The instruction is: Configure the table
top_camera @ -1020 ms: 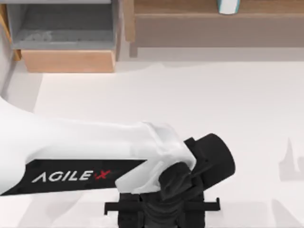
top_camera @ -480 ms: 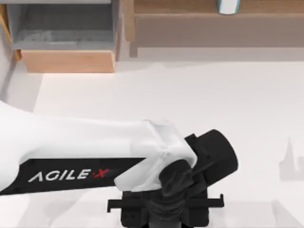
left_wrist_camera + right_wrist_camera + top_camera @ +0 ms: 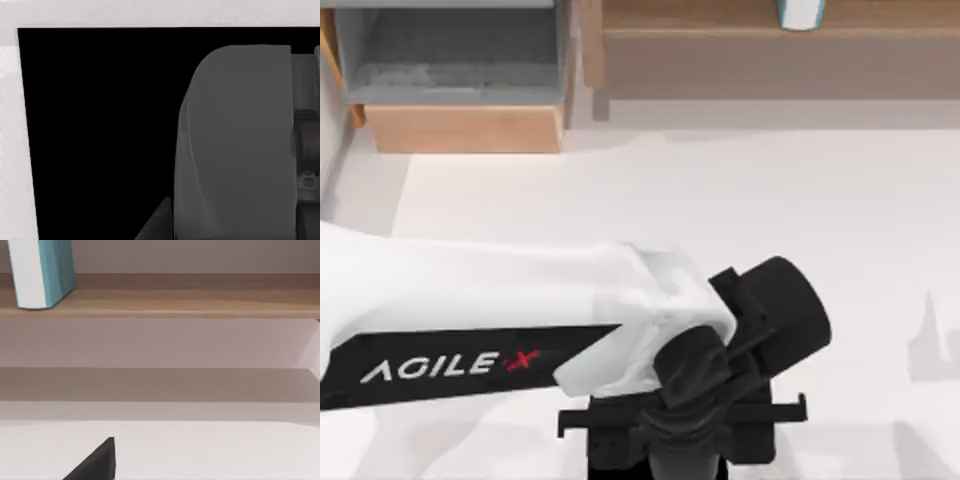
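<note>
Shifted slightly rightward and higher in frame: left arm over table. Left gripper state: cannot tell. Task barely begun, apparently.

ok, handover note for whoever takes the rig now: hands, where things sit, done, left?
Left hand: low at the near edge of the table, arm reaching in from the left; its fingers can't be read.
Right arm: parked facing the wooden shelf.
Teal-and-white box stands on the shelf's top board. Grey box with wood front sits at the far left.
Done: nothing laid out on the table.
Left: the whole setup.
</note>
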Available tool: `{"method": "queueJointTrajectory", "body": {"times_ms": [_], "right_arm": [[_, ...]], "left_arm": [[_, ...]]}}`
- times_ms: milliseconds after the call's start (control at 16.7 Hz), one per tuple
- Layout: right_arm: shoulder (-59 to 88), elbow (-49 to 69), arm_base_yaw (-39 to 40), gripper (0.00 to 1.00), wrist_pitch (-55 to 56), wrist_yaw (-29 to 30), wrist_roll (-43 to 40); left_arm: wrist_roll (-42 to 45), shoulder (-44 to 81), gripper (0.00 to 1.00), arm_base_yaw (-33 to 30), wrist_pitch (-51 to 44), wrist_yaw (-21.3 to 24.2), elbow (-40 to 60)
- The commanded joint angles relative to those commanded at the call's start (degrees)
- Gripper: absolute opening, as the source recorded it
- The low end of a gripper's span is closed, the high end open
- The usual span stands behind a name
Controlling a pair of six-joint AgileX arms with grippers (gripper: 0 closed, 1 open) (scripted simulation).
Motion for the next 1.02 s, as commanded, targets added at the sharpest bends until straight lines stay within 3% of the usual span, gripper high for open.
{"method": "queueJointTrajectory", "body": {"times_ms": [900,1020], "right_arm": [[0.00,0.00,0.00,1.00,0.00,0.00,0.00],[0.00,0.00,0.00,1.00,0.00,0.00,0.00]], "left_arm": [[0.14,3.10,0.00,0.38,0.85,-0.07,-3.52],[0.14,3.10,0.15,0.38,0.85,-0.07,-3.52]]}}
